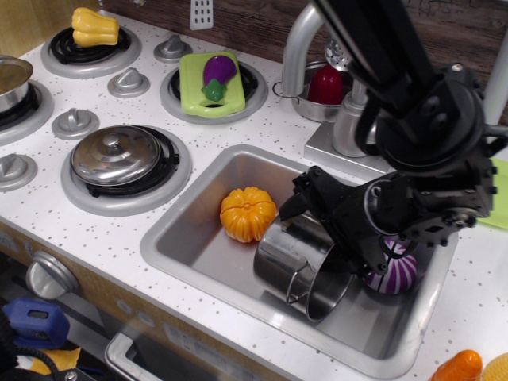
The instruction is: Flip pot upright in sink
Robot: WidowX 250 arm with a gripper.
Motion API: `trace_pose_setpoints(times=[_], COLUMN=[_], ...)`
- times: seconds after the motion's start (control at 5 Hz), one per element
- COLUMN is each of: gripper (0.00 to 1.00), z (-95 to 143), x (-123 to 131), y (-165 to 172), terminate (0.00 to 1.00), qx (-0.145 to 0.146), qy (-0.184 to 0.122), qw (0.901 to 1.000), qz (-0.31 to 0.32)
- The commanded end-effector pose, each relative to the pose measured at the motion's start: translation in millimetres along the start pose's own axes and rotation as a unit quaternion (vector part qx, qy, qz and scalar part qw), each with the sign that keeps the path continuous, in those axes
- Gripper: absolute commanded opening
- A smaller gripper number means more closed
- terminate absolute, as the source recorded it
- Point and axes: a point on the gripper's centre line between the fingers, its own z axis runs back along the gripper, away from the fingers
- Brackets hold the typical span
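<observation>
The shiny steel pot (pixel 287 255) lies on its side in the sink (pixel 184 230), its mouth facing the front right and one wire handle showing at its lower rim. My black gripper (pixel 314 227) is down on the pot's upper far side. One fingertip (pixel 287 205) sticks out over the pot's outer wall, and the rest of the hand covers the pot's mouth. The jaws look spread across the pot's upper wall, and I cannot see whether they press on it.
An orange toy pumpkin (pixel 248 213) sits in the sink, touching the pot's left side. A purple striped vegetable (pixel 394 275) lies to the right of the pot under my wrist. The faucet (pixel 305 41) and a small pan with a red item (pixel 324 86) stand behind the sink. A lidded pot (pixel 117 153) sits on the left burner.
</observation>
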Motion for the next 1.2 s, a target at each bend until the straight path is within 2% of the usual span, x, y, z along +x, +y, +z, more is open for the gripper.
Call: trace_pose_setpoints(times=[0.0,0.2,0.6,0.8,1.0], gripper=[0.00,0.00,0.00,1.00,1.00], z=[3.2,0.6,-6.5,-8.7,-8.7], x=[8.5,6.6,5.4,5.9,5.9], y=[19.4,21.1,25.7,29.9,29.9], terminate=[0.00,0.00,0.00,0.00,0.00], qx=[-0.075,-0.114,-0.153,-0.182,-0.182], qy=[-0.025,-0.012,-0.018,-0.019,-0.019], qw=[0.9964,0.9925,0.9870,0.9827,0.9827], qz=[0.030,0.042,0.045,0.029,0.029])
